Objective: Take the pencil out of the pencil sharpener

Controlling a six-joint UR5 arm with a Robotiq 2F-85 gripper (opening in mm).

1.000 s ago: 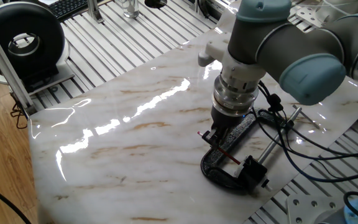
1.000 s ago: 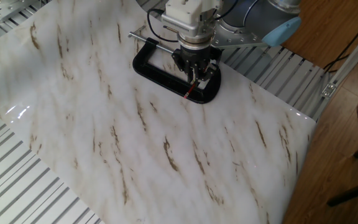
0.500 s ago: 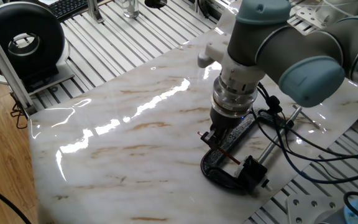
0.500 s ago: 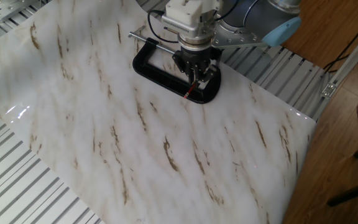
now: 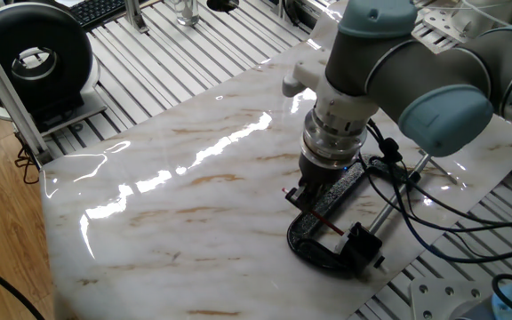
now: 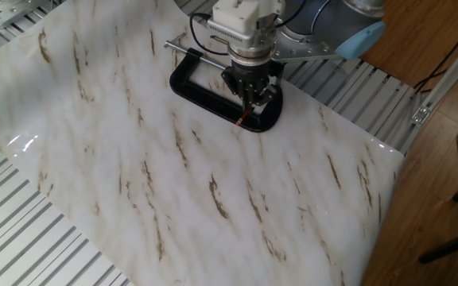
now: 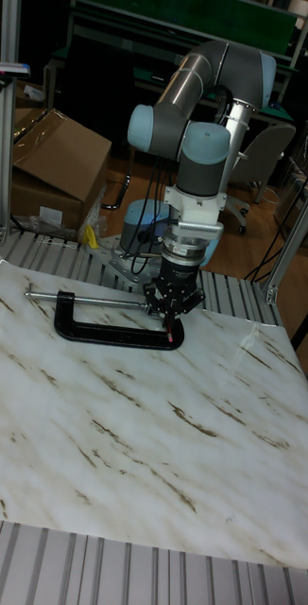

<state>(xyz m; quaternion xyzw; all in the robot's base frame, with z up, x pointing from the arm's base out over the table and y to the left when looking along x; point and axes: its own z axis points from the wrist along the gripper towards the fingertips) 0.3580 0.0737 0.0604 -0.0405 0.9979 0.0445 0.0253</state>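
The thin red pencil lies slanted across the open mouth of a black C-clamp. Its far end runs into the pencil sharpener, a small black block with whitish edges at the clamp's end. My gripper points straight down onto the pencil's free half, its fingers drawn together around it. In the other fixed view the pencil's pale tip pokes out below the gripper, and the sharpener shows just to its right. The tall view shows the gripper converging on the red pencil.
The clamp's silver screw rod runs beside the gripper, and black cables hang from the wrist over it. The marble board ends close behind the clamp, with slatted metal table beyond. A black round device stands far left.
The gripper has shifted very slightly and its fingers look a little closer together. Pencil, sharpener and clamp have stayed in place.
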